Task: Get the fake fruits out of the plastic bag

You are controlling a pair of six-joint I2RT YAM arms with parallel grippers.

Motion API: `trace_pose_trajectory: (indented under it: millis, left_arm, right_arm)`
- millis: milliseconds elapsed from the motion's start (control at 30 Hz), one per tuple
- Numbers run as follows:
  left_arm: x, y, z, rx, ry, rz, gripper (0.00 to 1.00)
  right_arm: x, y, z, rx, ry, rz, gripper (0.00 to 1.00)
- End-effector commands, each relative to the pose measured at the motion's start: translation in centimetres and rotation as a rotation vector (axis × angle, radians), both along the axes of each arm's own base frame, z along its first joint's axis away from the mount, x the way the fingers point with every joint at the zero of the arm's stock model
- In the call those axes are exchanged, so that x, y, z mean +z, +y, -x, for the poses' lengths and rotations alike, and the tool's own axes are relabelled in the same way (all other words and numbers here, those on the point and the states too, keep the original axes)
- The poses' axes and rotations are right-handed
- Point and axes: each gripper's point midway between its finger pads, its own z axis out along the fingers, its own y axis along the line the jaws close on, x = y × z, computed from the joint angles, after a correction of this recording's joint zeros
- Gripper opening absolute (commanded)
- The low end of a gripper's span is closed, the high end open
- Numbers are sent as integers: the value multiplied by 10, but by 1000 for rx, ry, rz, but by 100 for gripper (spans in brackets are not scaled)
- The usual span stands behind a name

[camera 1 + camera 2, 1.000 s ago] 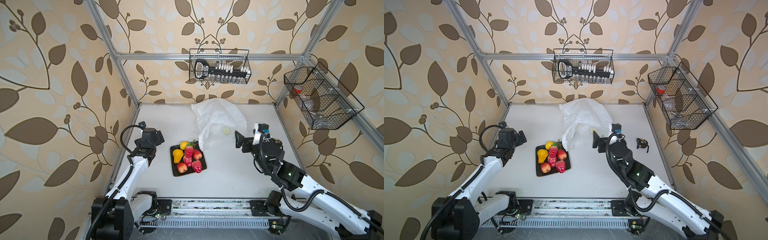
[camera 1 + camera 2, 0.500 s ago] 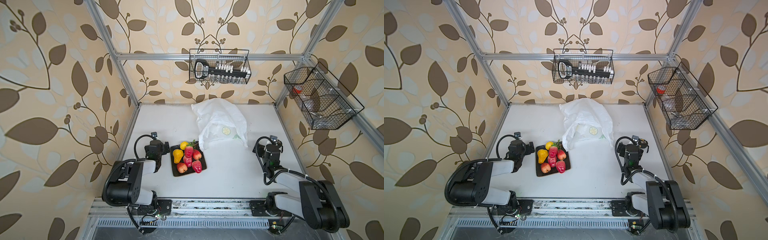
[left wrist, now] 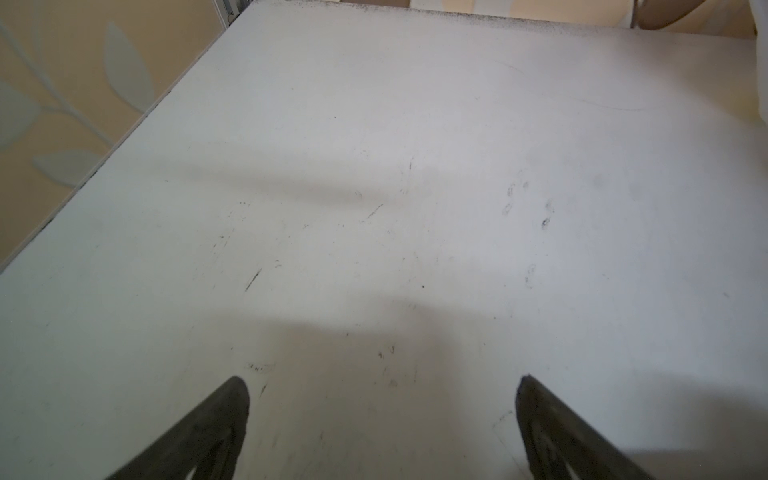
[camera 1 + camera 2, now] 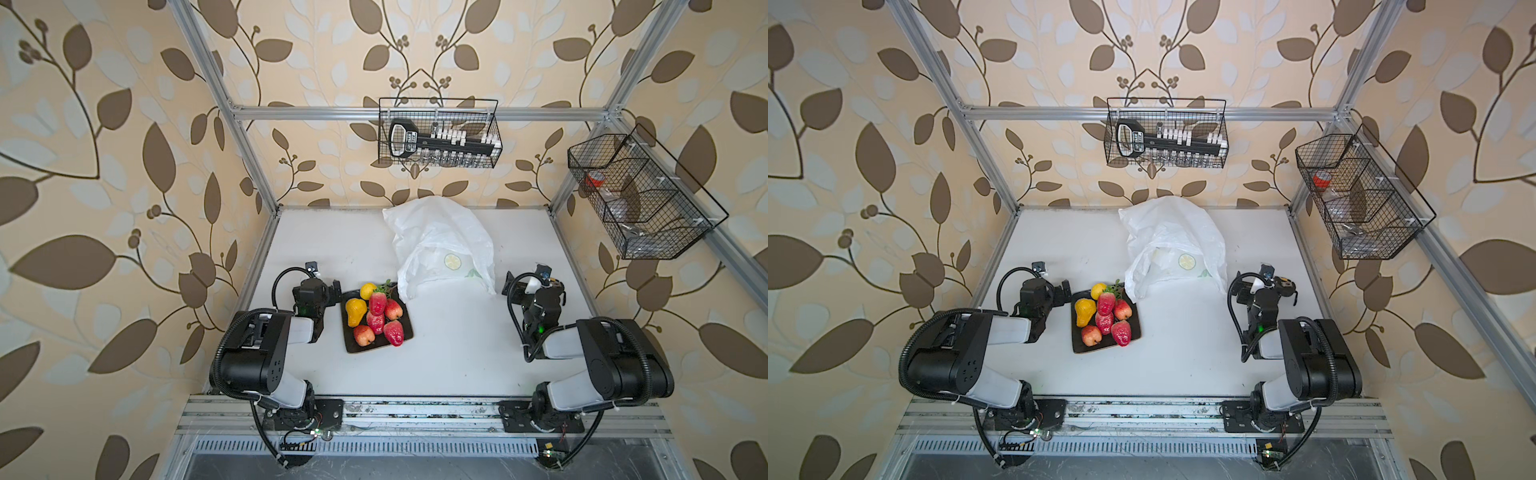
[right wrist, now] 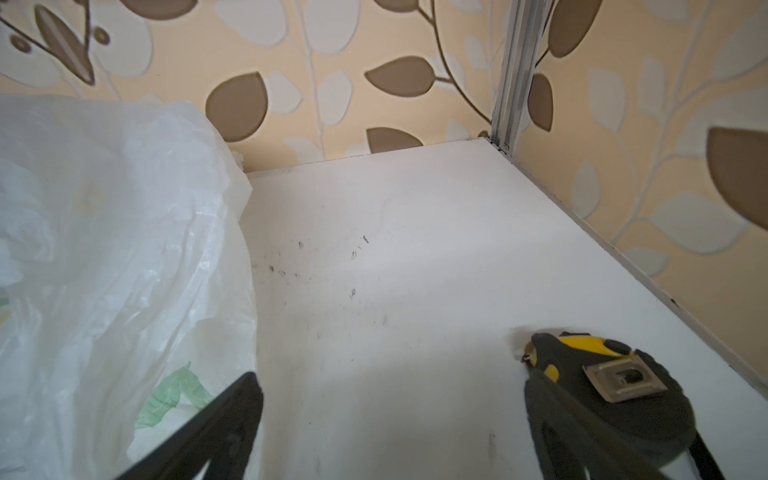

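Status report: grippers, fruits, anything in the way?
Left gripper, right gripper open, empty. Fake fruits on black plate, outside plastic bag. Tape measure beside right gripper.

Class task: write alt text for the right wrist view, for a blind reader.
The open right tool hovers over a white table, holding nothing. A crumpled white plastic bag lies to one side of it, a black-and-yellow tape measure to the other.
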Motion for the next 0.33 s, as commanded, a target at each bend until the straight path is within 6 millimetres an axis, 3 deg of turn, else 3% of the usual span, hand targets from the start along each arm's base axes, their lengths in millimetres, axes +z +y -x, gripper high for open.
trace_pose_trajectory:
  millis: [0, 100, 300]
  left_arm:
    - [19, -2, -18, -22, -55, -5, 99]
    - [15, -3, -23, -24, -31, -2, 99]
    - [24, -5, -14, -38, -79, -3, 99]
  right_arm:
    - [11, 3, -3, 19, -45, -4, 99]
    - [12, 2, -4, 17, -46, -4, 99]
    - [12, 2, -3, 16, -47, -3, 99]
